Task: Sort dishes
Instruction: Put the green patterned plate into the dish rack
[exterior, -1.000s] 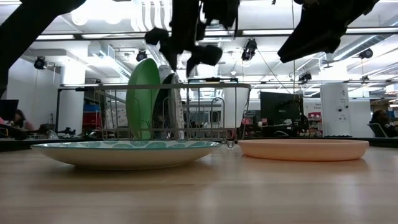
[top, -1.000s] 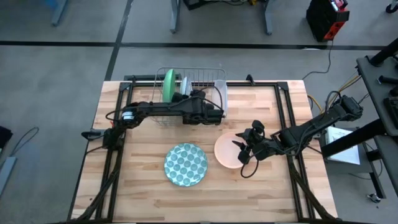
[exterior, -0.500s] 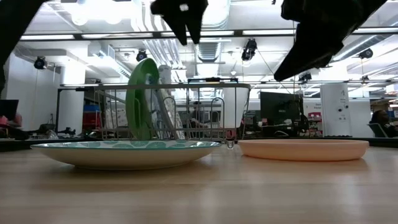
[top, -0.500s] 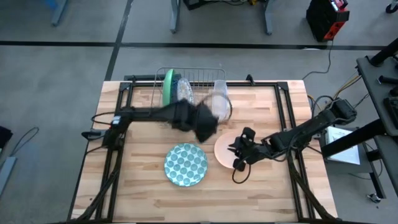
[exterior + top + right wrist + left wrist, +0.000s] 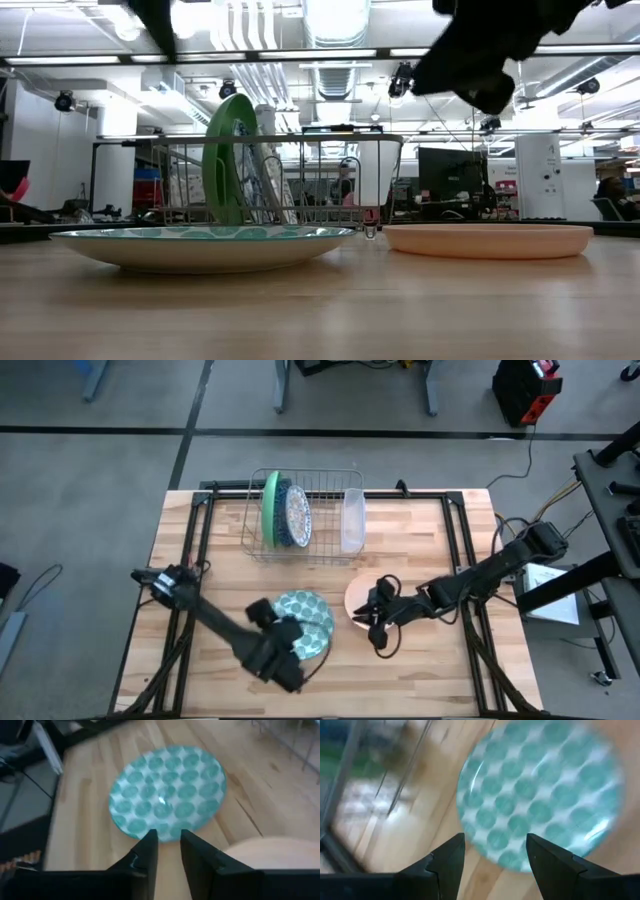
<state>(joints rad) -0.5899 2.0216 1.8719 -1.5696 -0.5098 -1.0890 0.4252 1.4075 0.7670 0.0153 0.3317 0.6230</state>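
Since the earlier frame, left gripper (image 5: 494, 852) had swung from the wire rack (image 5: 318, 491) down to the green-dotted plate (image 5: 303, 622); its fingers (image 5: 451, 856) stood apart, empty, the plate's near rim just ahead between them. Right gripper (image 5: 168, 842) hovered over the peach-pink bowl (image 5: 357, 600), fingers nearly closed, empty, dotted plate just beyond. Green plate (image 5: 269, 507), blue speckled plate (image 5: 283, 512) and floral plate (image 5: 297, 516) stood upright in the rack. Dotted plate and bowl lay flat on the worktop (image 5: 230, 575).

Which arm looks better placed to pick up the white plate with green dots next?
Probably the left. Its open gripper hovers right at the white round plate with green dots, straddling its rim. The right gripper sits by the peach-pink shallow bowl.
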